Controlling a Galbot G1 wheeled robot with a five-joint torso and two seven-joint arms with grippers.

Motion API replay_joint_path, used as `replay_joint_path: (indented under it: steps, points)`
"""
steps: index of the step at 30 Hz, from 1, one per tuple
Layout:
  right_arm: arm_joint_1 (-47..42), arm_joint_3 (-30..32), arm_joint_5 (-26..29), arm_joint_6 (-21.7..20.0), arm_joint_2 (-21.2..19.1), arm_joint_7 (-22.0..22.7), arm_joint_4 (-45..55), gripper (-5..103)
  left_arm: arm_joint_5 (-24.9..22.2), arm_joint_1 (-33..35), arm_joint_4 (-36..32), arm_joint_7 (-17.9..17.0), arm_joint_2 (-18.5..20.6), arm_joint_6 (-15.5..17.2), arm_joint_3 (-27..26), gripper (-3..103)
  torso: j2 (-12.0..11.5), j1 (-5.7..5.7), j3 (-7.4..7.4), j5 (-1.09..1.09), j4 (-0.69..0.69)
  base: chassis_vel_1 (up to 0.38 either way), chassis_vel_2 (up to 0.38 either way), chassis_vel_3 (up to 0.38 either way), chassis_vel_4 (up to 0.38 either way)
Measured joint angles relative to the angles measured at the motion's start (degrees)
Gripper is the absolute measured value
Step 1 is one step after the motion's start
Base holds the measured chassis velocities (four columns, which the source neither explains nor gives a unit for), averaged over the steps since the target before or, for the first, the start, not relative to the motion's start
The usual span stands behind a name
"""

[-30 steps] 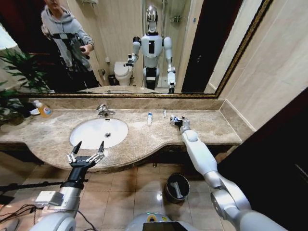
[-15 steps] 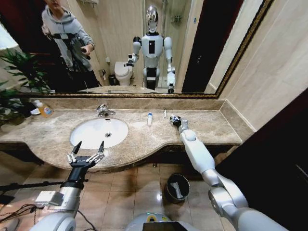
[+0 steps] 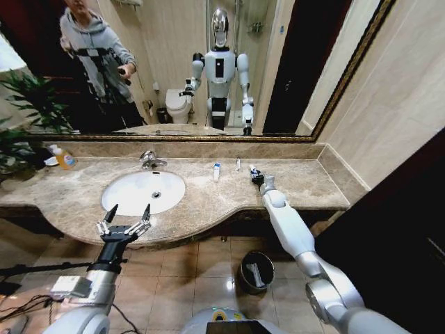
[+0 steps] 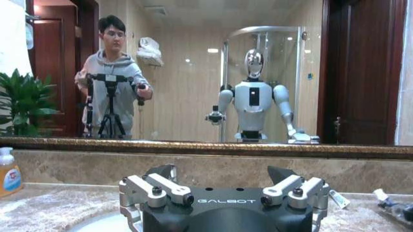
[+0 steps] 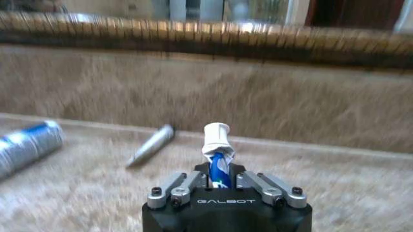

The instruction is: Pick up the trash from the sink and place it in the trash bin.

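Fingers of right gripper closed on white tube, just above table near back wall. Left gripper wide open, empty, before sink. Trash bin on floor below.

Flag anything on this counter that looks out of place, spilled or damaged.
No spill or damage shows. The odd things are toiletries loose on the marble counter to the right of the sink: a blue-marked tube and a thin stick. The right pincer is shut on another white tube. The left pincer hangs open at the counter's front edge.
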Motion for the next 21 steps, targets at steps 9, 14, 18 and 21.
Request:
replay_joint_path:
  steps: [9, 14, 18, 21]
  points:
    - [-13.62, 3.58, 1.68, -3.7, -7.01, 1.12, 19.62, 3, 0.0, 0.0, 0.0, 0.0, 0.0, 0.0, 0.0, 100, 0.0, -0.01, -0.01, 0.0, -0.03, 0.0, 0.0, 0.0, 0.0]
    - [-23.67, 7.99, 1.98, -3.76, -8.7, 2.09, 28.98, 1, 0.0, 0.0, 0.0, -0.01, 0.0, 0.0, 0.0, 100, 0.0, 0.0, 0.0, 0.01, -0.02, 0.0, 0.0, 0.0, 0.0]
    - [-32.52, 11.85, 1.93, -3.26, -8.6, 2.21, 37.18, 1, 0.0, 0.0, 0.0, 0.0, 0.0, 0.0, 0.0, 100, 0.01, -0.01, -0.02, 0.0, -0.02, 0.0, 0.0, 0.0, 0.0]
    - [-39.99, 14.27, 1.49, -2.24, -7.41, 2.24, 42.29, 1, 0.0, 0.0, 0.0, 0.0, 0.0, 0.0, 0.0, 100, 0.01, -0.01, -0.01, -0.01, -0.02, 0.0, 0.0, 0.0, 0.0]
